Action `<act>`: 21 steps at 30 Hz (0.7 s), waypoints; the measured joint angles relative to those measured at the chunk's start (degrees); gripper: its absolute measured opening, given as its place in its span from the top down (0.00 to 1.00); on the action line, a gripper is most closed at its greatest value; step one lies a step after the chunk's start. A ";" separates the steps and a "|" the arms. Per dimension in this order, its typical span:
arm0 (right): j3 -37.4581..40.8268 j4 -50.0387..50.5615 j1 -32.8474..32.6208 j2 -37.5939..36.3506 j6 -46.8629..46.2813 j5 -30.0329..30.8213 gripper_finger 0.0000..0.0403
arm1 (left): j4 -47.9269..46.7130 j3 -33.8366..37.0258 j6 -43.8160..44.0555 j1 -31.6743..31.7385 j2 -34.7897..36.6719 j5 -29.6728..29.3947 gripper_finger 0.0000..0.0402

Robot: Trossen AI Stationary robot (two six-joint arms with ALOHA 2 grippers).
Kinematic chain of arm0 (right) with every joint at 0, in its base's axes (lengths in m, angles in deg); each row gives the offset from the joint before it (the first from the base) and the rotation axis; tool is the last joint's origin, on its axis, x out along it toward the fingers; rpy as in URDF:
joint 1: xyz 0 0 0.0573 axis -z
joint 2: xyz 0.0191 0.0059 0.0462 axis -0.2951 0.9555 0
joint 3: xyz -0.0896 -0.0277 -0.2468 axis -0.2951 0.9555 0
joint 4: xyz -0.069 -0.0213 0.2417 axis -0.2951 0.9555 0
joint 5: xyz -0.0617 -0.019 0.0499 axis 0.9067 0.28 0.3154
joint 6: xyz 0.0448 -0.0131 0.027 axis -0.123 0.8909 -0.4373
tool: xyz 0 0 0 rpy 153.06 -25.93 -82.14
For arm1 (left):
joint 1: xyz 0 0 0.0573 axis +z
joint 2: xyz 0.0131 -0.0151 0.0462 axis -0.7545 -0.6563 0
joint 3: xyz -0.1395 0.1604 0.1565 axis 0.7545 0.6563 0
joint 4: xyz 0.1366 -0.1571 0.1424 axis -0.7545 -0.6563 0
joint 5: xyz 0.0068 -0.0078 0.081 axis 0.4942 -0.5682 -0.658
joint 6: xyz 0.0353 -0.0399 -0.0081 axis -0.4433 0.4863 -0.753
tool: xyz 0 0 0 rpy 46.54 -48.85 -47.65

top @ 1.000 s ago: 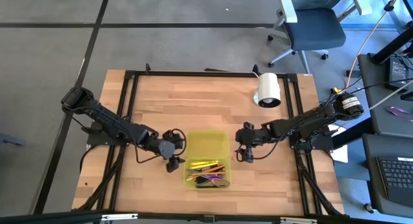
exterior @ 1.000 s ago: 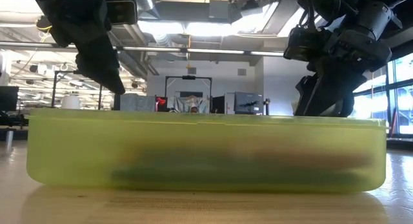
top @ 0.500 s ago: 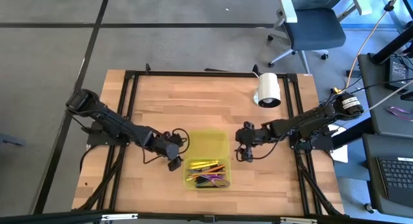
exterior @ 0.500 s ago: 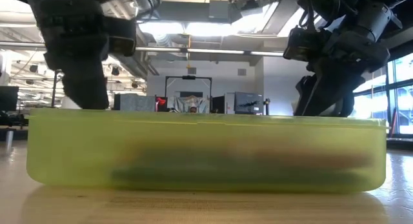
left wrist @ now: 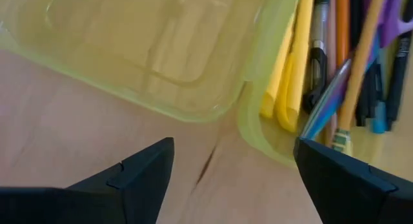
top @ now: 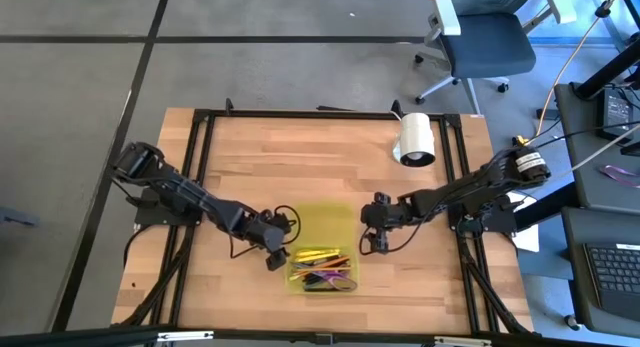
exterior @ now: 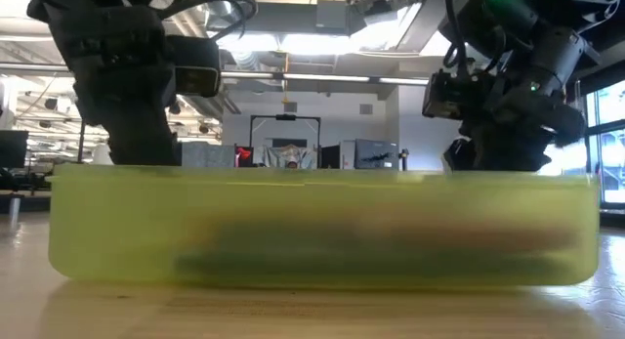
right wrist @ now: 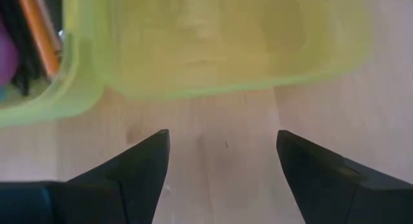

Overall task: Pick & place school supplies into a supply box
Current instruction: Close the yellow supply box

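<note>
Wood table (top: 250,167) mid-frame: left gripper (top: 275,257), jaws spread, has lowered at the supply box (top: 322,227)'s left edge. Right gripper (top: 377,242) also spread and empty at its right edge. School supplies (top: 322,270) look all binned, so probably lining up to close the lid.

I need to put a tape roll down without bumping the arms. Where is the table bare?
Bare wood spans the table from the far edge to the supply box, left of the white roll. Crowded: the left gripper and the right gripper flank the box.
</note>
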 joint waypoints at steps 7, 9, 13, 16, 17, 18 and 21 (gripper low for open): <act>0.00 -3.65 0.00 3.84 1.15 0.29 0.29 | 1.12 0.07 -1.32 0.15 -0.85 -1.46 0.23; -0.05 -4.48 -0.07 4.69 2.71 1.08 0.29 | 1.28 0.07 -1.47 0.17 -0.85 -1.60 0.23; -0.13 -6.31 -0.13 5.89 6.28 4.15 0.29 | 1.60 0.13 -1.43 0.15 -0.88 -1.61 0.23; -0.08 -8.42 -0.04 6.16 9.28 4.88 0.29 | 1.58 0.15 -0.80 0.13 -0.90 -1.58 0.23; -0.04 -9.26 -0.04 6.22 9.84 5.14 0.29 | 1.58 0.17 -0.59 0.13 -0.90 -1.56 0.23; 0.02 -10.08 0.02 6.31 10.62 5.16 0.29 | 1.58 0.17 -0.47 0.13 -0.91 -1.47 0.23; 0.02 -12.35 0.04 6.31 11.81 5.63 0.29 | 1.37 0.23 -0.07 0.13 -0.95 -1.44 0.23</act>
